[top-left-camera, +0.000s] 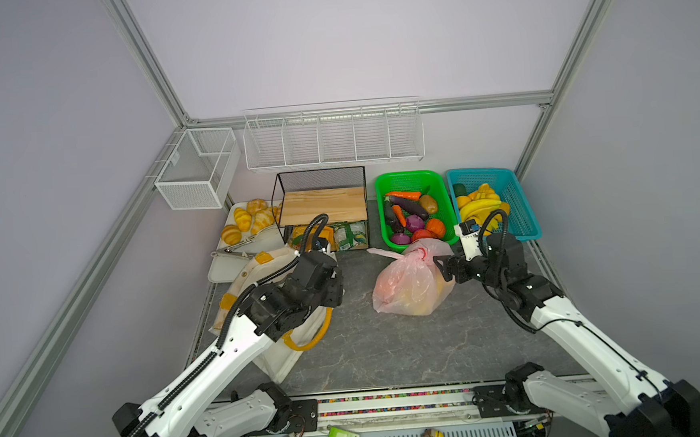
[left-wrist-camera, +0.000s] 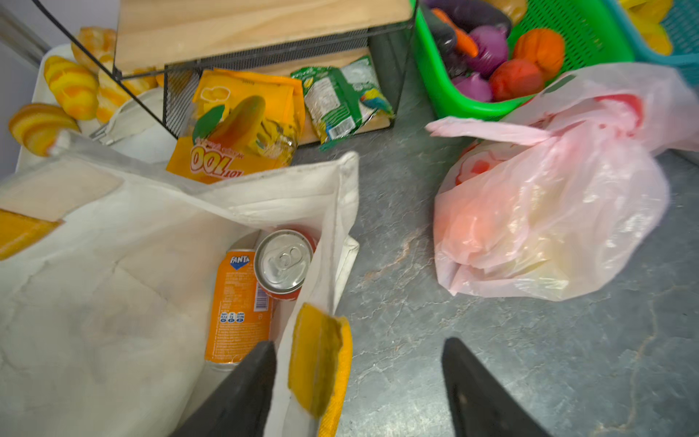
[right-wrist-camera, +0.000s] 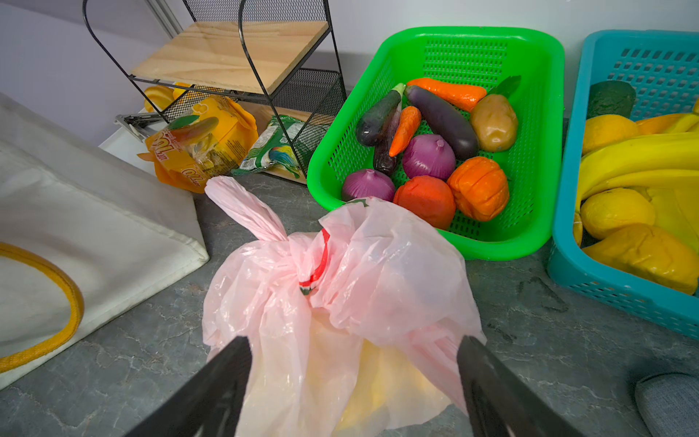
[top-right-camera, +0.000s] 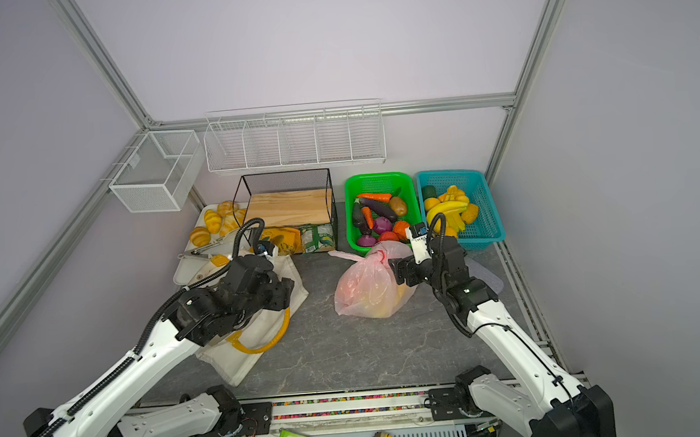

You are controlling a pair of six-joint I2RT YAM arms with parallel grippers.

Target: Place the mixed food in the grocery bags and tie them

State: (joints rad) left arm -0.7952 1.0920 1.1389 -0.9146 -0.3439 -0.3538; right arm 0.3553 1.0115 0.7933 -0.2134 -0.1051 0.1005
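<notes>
The cream canvas tote [left-wrist-camera: 113,283] lies at the left in both top views [top-left-camera: 280,359] [top-right-camera: 240,359], its mouth open. Inside it lie an orange soda can [left-wrist-camera: 238,310] and a red cola can [left-wrist-camera: 283,263]. My left gripper [left-wrist-camera: 358,342] is open astride the tote's rim: one finger is inside, the other is over the table, and a yellow handle end [left-wrist-camera: 321,359] is between them. The pink plastic bag [top-left-camera: 406,282] [right-wrist-camera: 340,272] sits knotted at mid-table, with yellow and orange shapes showing through it. My right gripper [right-wrist-camera: 354,339] is open wide around its near side.
A green basket [top-left-camera: 410,176] of vegetables and a blue basket [top-left-camera: 518,209] of yellow fruit stand behind the pink bag. A black wire shelf with a wooden board [top-left-camera: 322,204] has snack packets [left-wrist-camera: 242,125] under it. Croissants [top-left-camera: 248,221] lie on a white tray at the back left.
</notes>
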